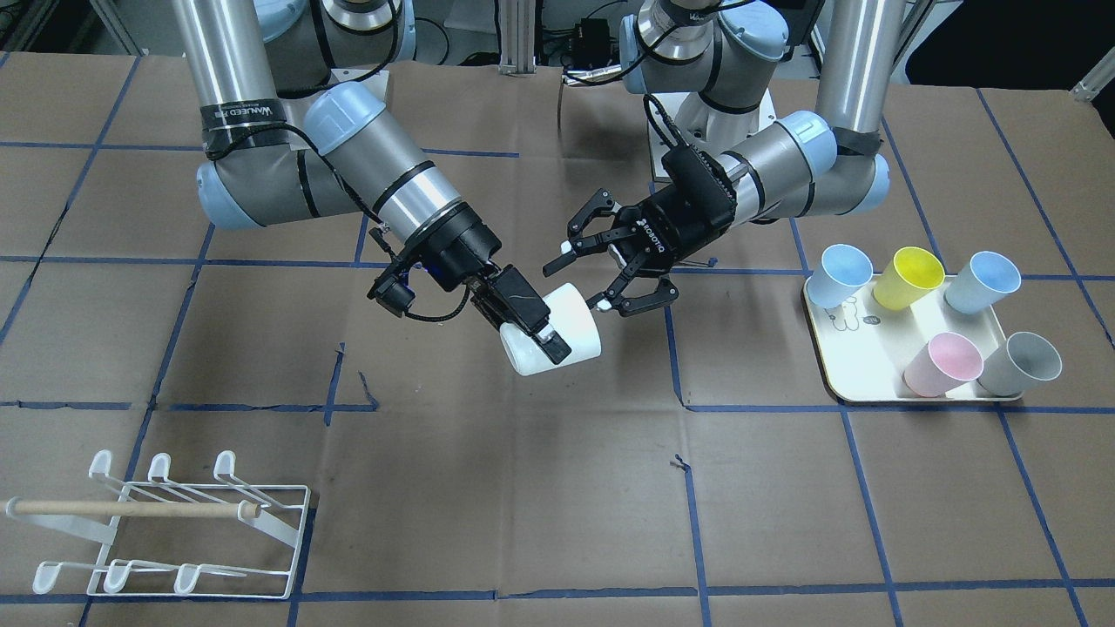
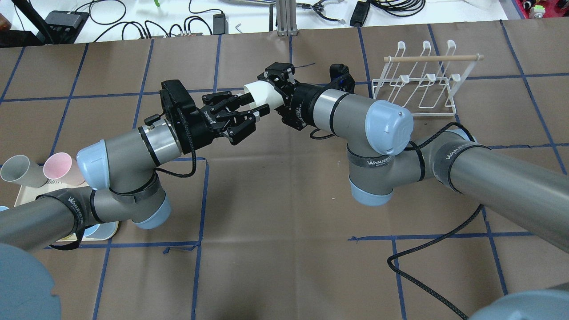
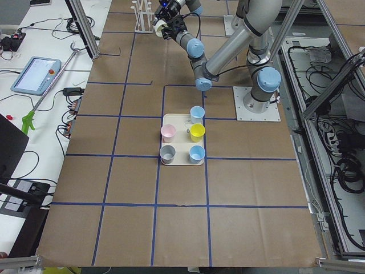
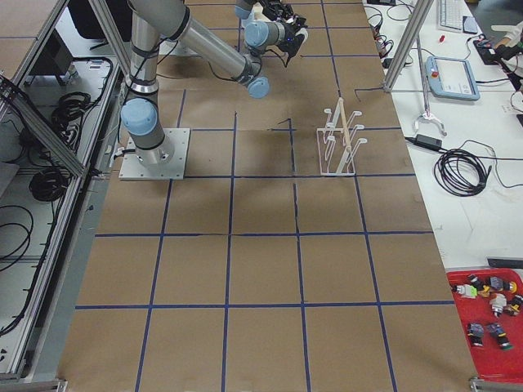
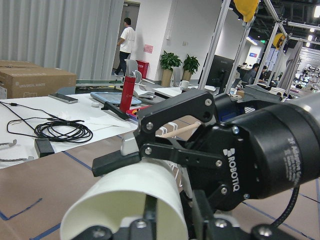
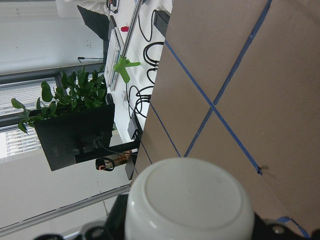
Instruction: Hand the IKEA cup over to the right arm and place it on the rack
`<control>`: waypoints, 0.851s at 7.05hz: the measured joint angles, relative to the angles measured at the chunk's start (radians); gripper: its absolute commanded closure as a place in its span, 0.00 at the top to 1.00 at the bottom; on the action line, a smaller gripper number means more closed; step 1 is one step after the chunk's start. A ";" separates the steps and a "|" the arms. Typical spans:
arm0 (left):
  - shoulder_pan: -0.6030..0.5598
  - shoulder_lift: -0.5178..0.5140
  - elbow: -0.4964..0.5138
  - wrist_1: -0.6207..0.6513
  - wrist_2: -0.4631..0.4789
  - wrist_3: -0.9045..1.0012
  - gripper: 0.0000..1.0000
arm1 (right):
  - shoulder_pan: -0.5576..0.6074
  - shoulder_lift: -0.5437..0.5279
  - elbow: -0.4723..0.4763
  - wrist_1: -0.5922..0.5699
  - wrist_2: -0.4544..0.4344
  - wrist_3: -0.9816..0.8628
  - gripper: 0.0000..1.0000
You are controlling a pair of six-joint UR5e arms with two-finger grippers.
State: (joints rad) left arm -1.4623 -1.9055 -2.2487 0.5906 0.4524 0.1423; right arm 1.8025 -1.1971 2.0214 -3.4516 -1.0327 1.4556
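Gripping the white cup (image 1: 575, 326) near-level, right end effector (image 1: 544, 342); mouth toward the partly open left end effector (image 1: 585, 277).

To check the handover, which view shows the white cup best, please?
The front-facing view: the white cup shows nearly whole, held by the right end effector. Overhead hides half; side views show it tiny; wrist views crop it.

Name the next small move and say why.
Probably draw the left hand straight back off the white cup. Its jaws stand open beside the cup's free end, while the right hand is shut on the cup, so the trip to the rack needs that clearance.
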 measured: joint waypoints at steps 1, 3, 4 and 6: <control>0.001 0.002 0.001 0.000 0.000 -0.007 0.98 | 0.000 -0.001 -0.001 0.000 -0.002 -0.001 0.34; 0.012 0.014 0.003 -0.005 0.031 -0.013 0.99 | -0.017 0.000 -0.018 0.000 -0.009 -0.019 0.27; 0.032 0.019 0.001 -0.007 0.078 -0.013 0.99 | -0.046 0.001 -0.046 0.001 -0.011 -0.066 0.27; 0.087 0.035 0.002 -0.049 0.128 -0.013 0.99 | -0.144 0.000 -0.085 0.003 -0.038 -0.280 0.17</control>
State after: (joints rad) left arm -1.3751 -1.8708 -2.2465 0.5414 0.5802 0.1289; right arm 1.6586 -1.1971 1.9366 -3.4487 -1.0712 1.1759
